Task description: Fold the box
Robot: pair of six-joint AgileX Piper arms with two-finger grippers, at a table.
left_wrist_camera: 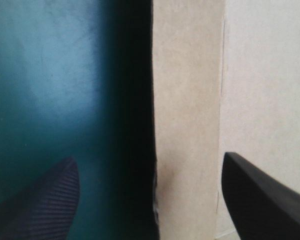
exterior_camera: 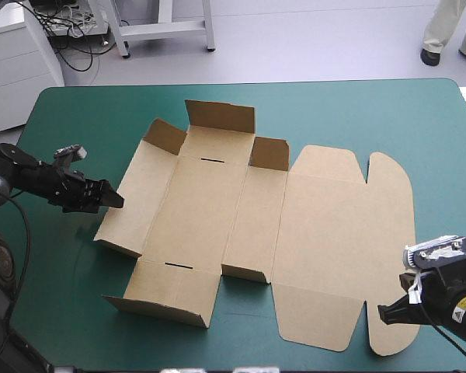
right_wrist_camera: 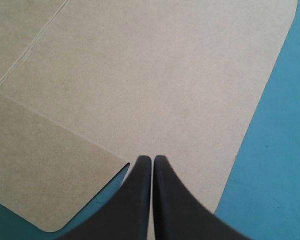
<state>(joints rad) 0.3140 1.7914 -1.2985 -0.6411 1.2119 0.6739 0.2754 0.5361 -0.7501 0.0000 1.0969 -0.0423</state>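
Note:
The brown box (exterior_camera: 311,233) lies spread on the teal-green cover (exterior_camera: 70,311), its lid panel flat at the right. Short walls and flaps stand raised around the left half (exterior_camera: 217,116). My left gripper (exterior_camera: 113,200) is open at the box's left edge. In the left wrist view its fingers straddle the raised left wall (left_wrist_camera: 190,100), one finger over the cover (left_wrist_camera: 50,200) and the other over the board (left_wrist_camera: 260,200). My right gripper (exterior_camera: 384,312) is shut at the near right, its tips (right_wrist_camera: 152,159) over the lid's rounded corner flap (right_wrist_camera: 140,75), beside a notch.
The cover (right_wrist_camera: 280,150) shows bare beyond the lid's rounded edge, to the right of my right gripper. The near left flap (exterior_camera: 163,299) stands up near the table's front edge. A white cabinet (exterior_camera: 15,62) stands off the far left corner.

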